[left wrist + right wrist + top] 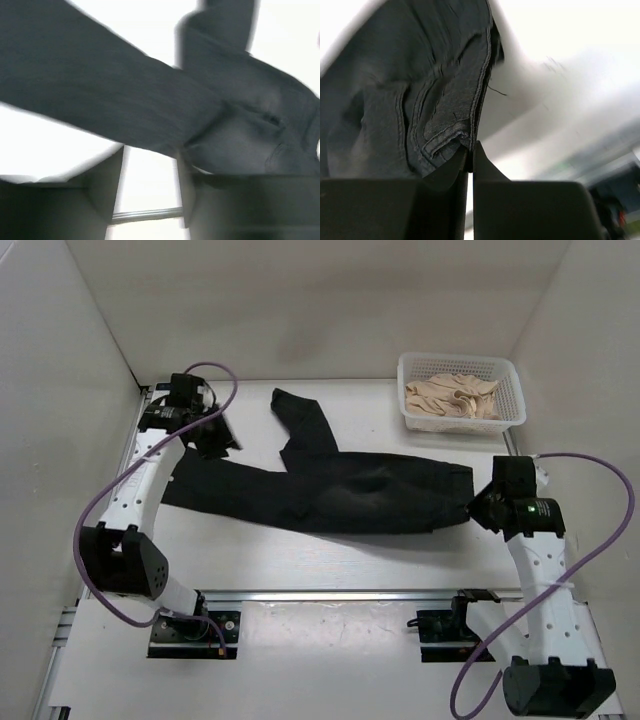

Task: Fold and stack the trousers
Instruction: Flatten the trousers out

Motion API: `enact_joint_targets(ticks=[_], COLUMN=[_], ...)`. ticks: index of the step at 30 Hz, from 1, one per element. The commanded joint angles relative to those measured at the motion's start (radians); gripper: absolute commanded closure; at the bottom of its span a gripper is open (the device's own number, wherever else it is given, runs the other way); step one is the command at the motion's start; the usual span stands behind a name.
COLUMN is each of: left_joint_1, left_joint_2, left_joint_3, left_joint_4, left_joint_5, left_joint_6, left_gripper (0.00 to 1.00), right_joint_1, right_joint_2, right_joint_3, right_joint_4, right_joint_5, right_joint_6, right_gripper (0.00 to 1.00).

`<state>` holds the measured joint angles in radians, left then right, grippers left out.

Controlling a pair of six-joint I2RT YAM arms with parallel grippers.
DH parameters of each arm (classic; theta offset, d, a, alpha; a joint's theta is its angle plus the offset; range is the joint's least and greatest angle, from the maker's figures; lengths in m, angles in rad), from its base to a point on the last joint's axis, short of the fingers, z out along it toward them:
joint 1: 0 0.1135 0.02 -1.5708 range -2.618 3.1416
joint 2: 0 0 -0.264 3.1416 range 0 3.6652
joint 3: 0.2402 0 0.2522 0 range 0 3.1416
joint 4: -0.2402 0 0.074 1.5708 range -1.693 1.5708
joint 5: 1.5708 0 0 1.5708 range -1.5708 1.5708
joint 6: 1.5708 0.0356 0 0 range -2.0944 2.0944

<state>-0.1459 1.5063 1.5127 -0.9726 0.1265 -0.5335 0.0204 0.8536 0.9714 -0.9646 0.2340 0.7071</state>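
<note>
Black trousers (340,495) lie spread across the table, one leg running left and the other bent up towards the back. My left gripper (214,440) is over the left leg's middle part; in the left wrist view (150,157) its jaws stand open, with white table between them and the dark cloth (125,85) just beyond the tips. My right gripper (478,508) is at the trousers' right end. In the right wrist view (470,150) it is shut on the stitched waistband edge (445,135).
A white plastic basket (458,359) holding beige cloth (452,396) stands at the back right. White walls enclose the table on the left, back and right. A metal rail (340,594) runs along the near edge.
</note>
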Motion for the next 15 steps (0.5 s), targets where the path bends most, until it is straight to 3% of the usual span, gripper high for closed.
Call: enact_joint_targets(ticks=[1,2,4,7,8,9,10,15], left_joint_1=[0.171,0.208,0.279,0.382,0.393,0.408,0.429,0.614], left_joint_2=[-0.027,-0.04,-0.04,-0.003,0.015,0.053,0.071,0.214], left_joint_3=[-0.075,-0.112,-0.146,-0.2,-0.218,-0.23,-0.247,-0.309], left_joint_4=[-0.064,-0.064,-0.043,-0.034,-0.034,-0.022,-0.011,0.086], left_joint_5=[-0.097,-0.097,-0.097,-0.088,-0.088,-0.088,-0.097,-0.094], left_joint_6=[0.03,0.03,0.043,0.052,0.043,0.043,0.024,-0.029], left_gripper=[0.74,0.82,0.85,0.59,0.45,0.17,0.08,0.08], right_joint_1=[-0.036,-0.036,-0.046,-0.046,-0.046,-0.046,-0.046,-0.046], right_joint_2=[0.019,0.028,0.028,0.05,0.062,0.062,0.062,0.062], right_joint_3=[-0.043,-0.043,-0.043,-0.034,-0.034,-0.034,-0.025,-0.034], right_joint_4=[-0.04,-0.04,-0.02,-0.008,-0.008,0.001,0.001,0.012], right_joint_5=[-0.002,-0.002,0.011,0.011,0.001,-0.008,-0.009,-0.018], right_joint_6=[0.023,0.023,0.014,-0.007,-0.008,-0.008,-0.017,-0.037], right_gripper=[1.0,1.0,1.0,1.0,1.0,1.0,1.0,1.0])
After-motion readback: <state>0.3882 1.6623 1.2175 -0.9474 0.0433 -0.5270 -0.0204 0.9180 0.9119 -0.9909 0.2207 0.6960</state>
